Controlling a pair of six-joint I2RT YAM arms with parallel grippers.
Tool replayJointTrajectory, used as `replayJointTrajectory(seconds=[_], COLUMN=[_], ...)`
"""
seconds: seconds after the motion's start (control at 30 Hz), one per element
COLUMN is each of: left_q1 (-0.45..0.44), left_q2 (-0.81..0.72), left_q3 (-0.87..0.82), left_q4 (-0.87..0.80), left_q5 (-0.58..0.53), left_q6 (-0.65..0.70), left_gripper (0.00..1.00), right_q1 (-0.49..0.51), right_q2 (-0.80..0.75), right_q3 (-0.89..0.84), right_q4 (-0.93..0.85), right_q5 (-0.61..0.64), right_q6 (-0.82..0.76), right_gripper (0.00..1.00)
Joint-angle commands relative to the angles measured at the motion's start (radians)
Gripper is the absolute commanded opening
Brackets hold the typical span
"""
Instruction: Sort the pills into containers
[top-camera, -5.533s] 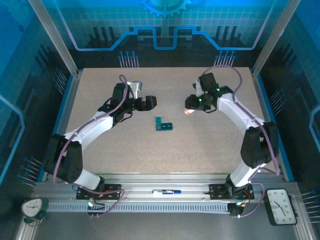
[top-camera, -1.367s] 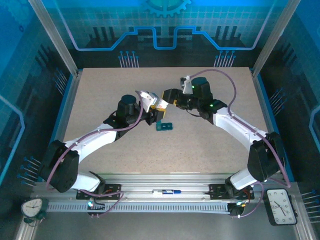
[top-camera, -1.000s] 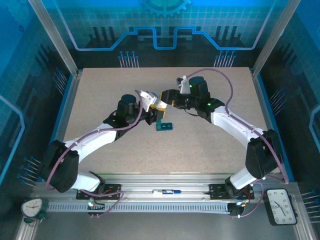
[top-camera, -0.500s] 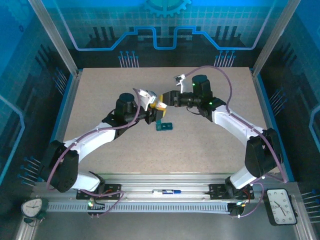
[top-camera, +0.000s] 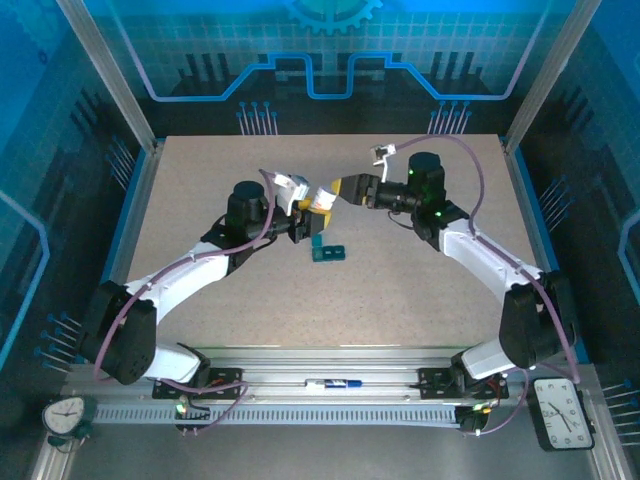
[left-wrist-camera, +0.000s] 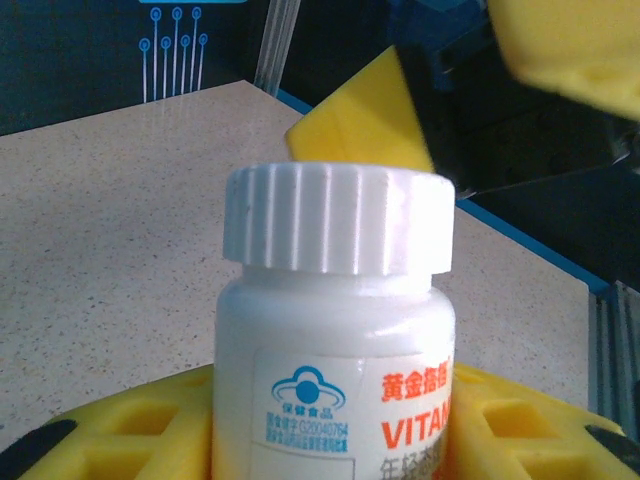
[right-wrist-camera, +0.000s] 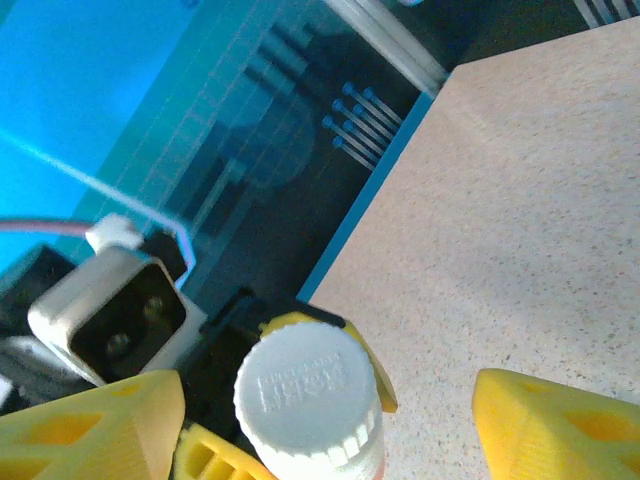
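Above the middle of the table, the left gripper (top-camera: 308, 205) pinches a white vitamin bottle (left-wrist-camera: 335, 340) by its body between yellow pads (left-wrist-camera: 120, 430). It is near the teal pill box (top-camera: 327, 250), which lies flat on the tabletop. The right gripper (top-camera: 340, 189) stands spread, one finger to each side of the ribbed cap (right-wrist-camera: 308, 385), apparently not touching it. The bottle looks light, rigid and smooth-walled, so it may turn in the pads. The cap's ribs offer the surest hold. Room is tight between the two wrists, but the table (top-camera: 420, 290) lies open around them, its edges well apart from the work.
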Motion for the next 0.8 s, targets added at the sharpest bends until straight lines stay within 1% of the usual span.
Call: replayJointTrajectory(seconds=[0.0,0.03,0.2,0.33,0.47,0.53,0.63,0.7,0.77], left_q1=[0.006,0.006,0.006,0.006,0.005,0.005,0.005,0.006,0.006], left_q2=[-0.007,-0.005,-0.006,-0.006,-0.007,-0.007,-0.008,-0.010,-0.013], left_q3=[0.021,0.020,0.019,0.018,0.018,0.017,0.018,0.018,0.019], left_q4=[0.008,0.006,0.000,0.002,0.003,0.004,0.004,0.004,0.004], left_q5=[-0.028,-0.032,-0.044,-0.043,-0.043,-0.041,-0.041,-0.038,-0.033], left_q6=[0.042,0.044,0.058,0.056,0.054,0.052,0.052,0.048,0.042], left_gripper=[0.16,0.17,0.17,0.17,0.18,0.18,0.18,0.18,0.18], right_q1=[0.045,0.058,0.107,0.135,0.151,0.157,0.158,0.154,0.141], right_q2=[-0.019,-0.013,0.038,0.068,0.094,0.100,0.104,0.101,0.091], right_q3=[0.083,0.102,0.182,0.206,0.216,0.215,0.210,0.202,0.177], right_q4=[-0.185,-0.220,-0.310,-0.325,-0.323,-0.320,-0.304,-0.289,-0.235], right_q5=[0.196,0.222,0.270,0.285,0.264,0.258,0.241,0.225,0.186], right_q6=[0.050,0.052,0.027,0.024,0.019,0.016,0.007,-0.012,-0.041], right_gripper=[0.77,0.78,0.77,0.76,0.71,0.66,0.52,0.46,0.45])
